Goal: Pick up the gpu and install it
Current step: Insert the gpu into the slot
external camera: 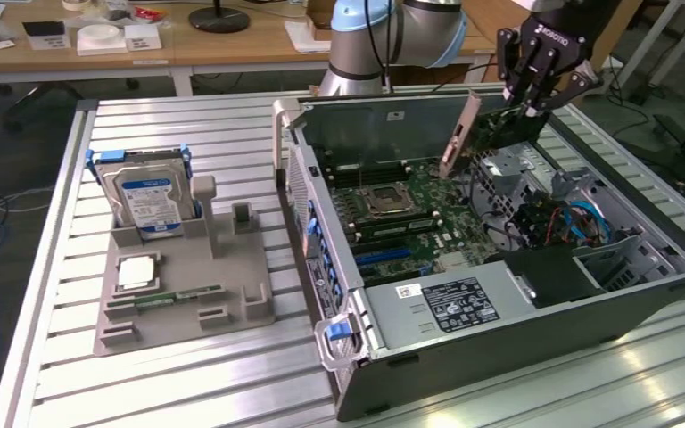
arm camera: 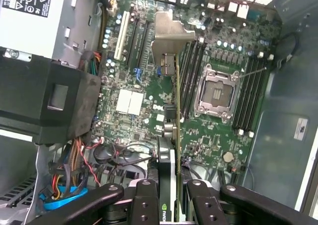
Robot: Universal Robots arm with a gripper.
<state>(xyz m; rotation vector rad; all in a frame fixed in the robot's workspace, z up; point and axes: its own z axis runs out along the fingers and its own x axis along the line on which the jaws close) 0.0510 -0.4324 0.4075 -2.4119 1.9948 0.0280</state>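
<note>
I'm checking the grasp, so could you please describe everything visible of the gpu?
The gpu is a thin flat card, dark on one face, with a pinkish metal bracket at one end. It hangs upright, slightly tilted, clamped in the pincer, above the motherboard of the open case, apparently not yet seated in a slot.

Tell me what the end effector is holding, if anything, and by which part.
The gpu, gripped by the end effector at its upper edge, hanging over the open computer case.
</note>
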